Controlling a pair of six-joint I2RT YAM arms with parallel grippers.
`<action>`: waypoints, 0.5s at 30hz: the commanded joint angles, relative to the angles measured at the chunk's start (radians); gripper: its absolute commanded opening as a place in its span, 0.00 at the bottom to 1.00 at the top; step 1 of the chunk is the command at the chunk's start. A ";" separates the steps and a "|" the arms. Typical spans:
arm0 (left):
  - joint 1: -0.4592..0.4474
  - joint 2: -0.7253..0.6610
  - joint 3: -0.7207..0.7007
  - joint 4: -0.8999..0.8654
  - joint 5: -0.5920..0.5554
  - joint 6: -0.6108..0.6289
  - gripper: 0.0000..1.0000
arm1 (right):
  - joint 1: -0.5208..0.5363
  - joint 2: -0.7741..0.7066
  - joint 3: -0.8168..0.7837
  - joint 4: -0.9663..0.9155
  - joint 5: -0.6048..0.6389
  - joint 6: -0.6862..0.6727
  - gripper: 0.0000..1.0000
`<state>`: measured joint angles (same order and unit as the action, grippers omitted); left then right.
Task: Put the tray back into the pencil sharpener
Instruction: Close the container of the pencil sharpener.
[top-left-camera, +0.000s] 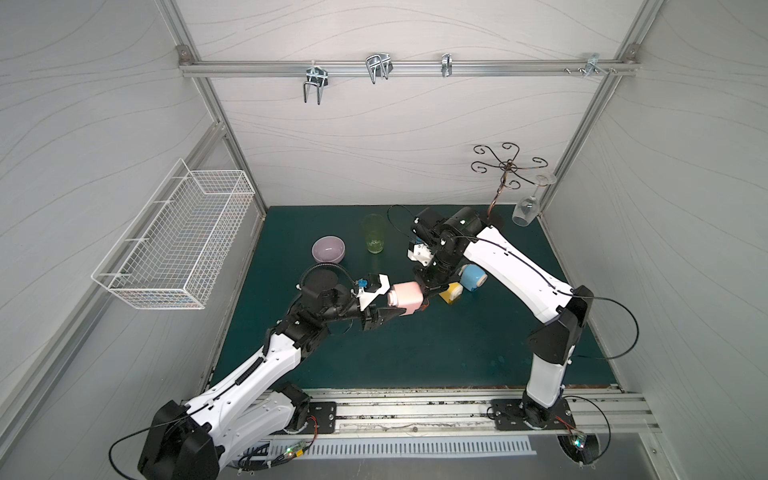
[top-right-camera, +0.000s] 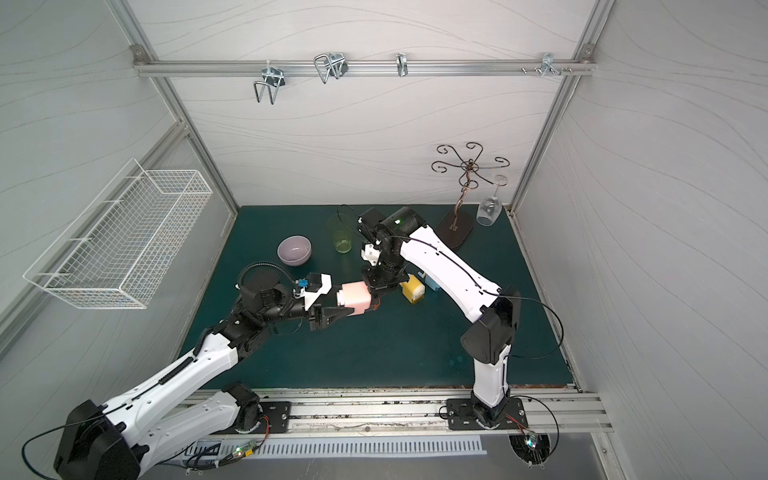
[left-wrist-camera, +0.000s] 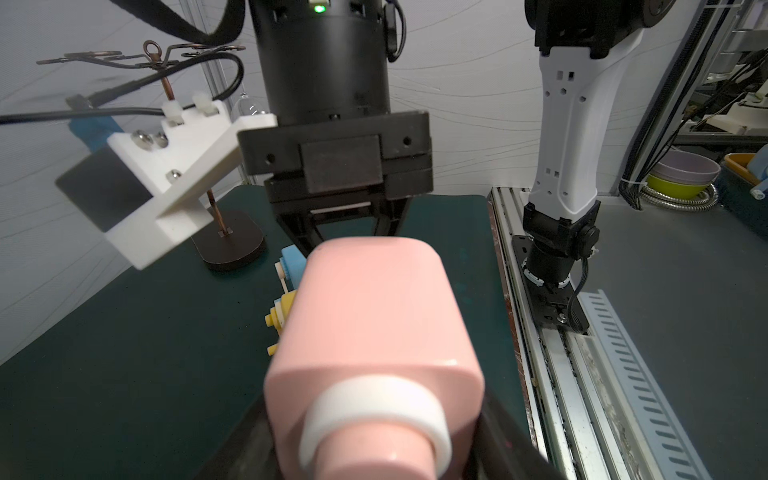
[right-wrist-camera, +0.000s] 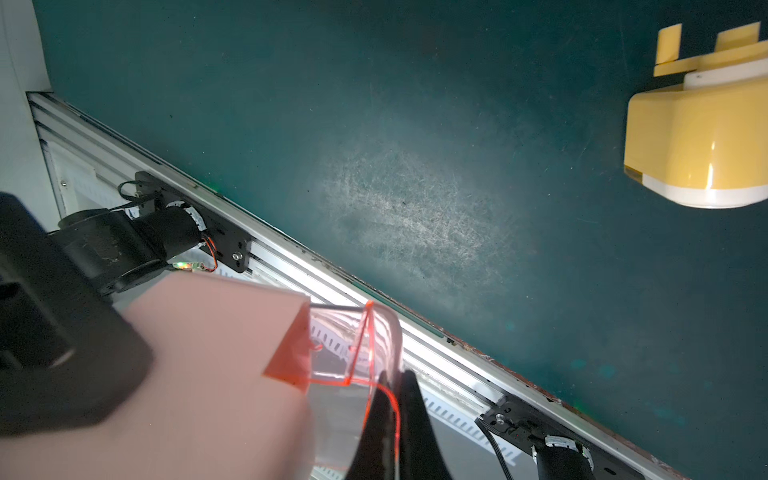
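The pink pencil sharpener (top-left-camera: 407, 297) (top-right-camera: 355, 297) hangs above the green mat, and my left gripper (top-left-camera: 392, 311) (top-right-camera: 343, 309) is shut on it. In the left wrist view the pencil sharpener (left-wrist-camera: 374, 332) fills the space between the left gripper (left-wrist-camera: 374, 457) fingers. My right gripper (top-left-camera: 424, 296) (top-right-camera: 376, 293) meets it from the other side. In the right wrist view the right gripper (right-wrist-camera: 395, 386) is shut on the wall of the clear orange-edged tray (right-wrist-camera: 353, 353). The tray sits partly inside the open end of the sharpener (right-wrist-camera: 208, 374).
A yellow sharpener (top-left-camera: 451, 293) (right-wrist-camera: 702, 141) and a blue one (top-left-camera: 471, 277) lie on the mat beside the right arm. A purple bowl (top-left-camera: 328, 249) and a green cup (top-left-camera: 374, 235) stand behind. A glass rack (top-left-camera: 505, 166) with a wine glass (top-left-camera: 525, 210) is at the back right, and a wire basket (top-left-camera: 174, 245) hangs on the left wall.
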<state>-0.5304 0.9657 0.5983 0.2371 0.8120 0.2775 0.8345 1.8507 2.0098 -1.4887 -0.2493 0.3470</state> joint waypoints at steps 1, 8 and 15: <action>-0.029 0.018 0.048 0.070 0.069 0.042 0.00 | 0.012 -0.057 -0.033 0.189 -0.285 0.050 0.05; -0.029 0.017 0.026 0.059 -0.011 0.054 0.00 | -0.050 -0.135 -0.127 0.288 -0.358 0.158 0.16; -0.028 -0.007 -0.029 0.084 -0.170 0.051 0.00 | -0.114 -0.190 -0.197 0.320 -0.420 0.202 0.26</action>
<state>-0.5453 0.9550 0.5907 0.2924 0.7143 0.3119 0.7181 1.7210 1.8172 -1.2755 -0.4927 0.5037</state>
